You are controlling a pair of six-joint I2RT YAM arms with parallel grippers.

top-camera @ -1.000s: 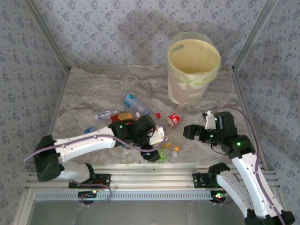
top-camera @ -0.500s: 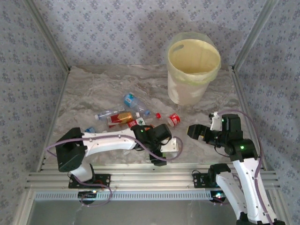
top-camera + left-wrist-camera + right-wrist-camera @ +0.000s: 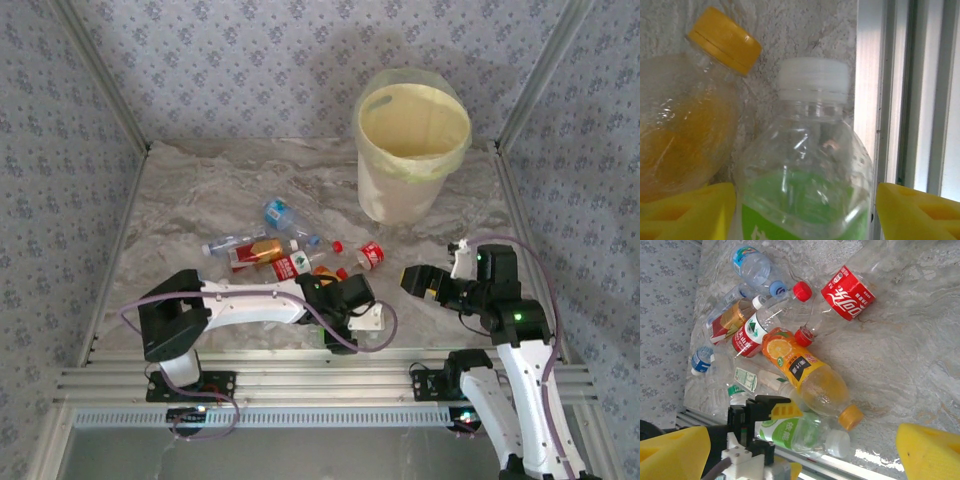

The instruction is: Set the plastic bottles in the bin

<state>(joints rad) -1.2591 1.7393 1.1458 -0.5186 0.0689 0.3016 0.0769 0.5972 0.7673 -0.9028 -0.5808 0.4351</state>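
Surface: marbled grey-beige stone pattern (image 3: pixel 200 190), matt and flat; the plastic bottles (image 3: pixel 285 255) lie loose in a cluster at its near-left middle.
Rail: ribbed bare aluminium (image 3: pixel 300 385) along the near edge, just beside the nearest bottle.
Left jaws: apart, with a yellow wedge-shaped pad (image 3: pixel 690 210) on each side of the green-label bottle, just beside its walls; no dent shows in the plastic.
Green-label bottle: clear, thin-walled, with round shoulders and a ribbed white cap (image 3: pixel 805 165); it lies along the rail, its lower half cut off in the left wrist view.
Orange bottle: crinkled clear plastic tinted orange, yellow cap (image 3: pixel 685 130), just beside the green-label one.
Left arm: white shell with black joints (image 3: pixel 240 300); it covers the cluster's near side and hides some bottles.
Right jaws: wide apart over bare surface, right of the cluster.
Cola bottle: clear with a red wrap label (image 3: pixel 847 292), at the cluster's right end.
Blue-label bottle: small and clear (image 3: pixel 278 213), at the far edge.
Bin: round, cream-white, tapered wall (image 3: pixel 400 195), far right and well apart from the bottles; a pale yellow-green bag (image 3: pixel 440 160) folds over its rim, and its floor is out of sight.
Walls: grey-blue with a small repeating motif (image 3: pixel 250 70).
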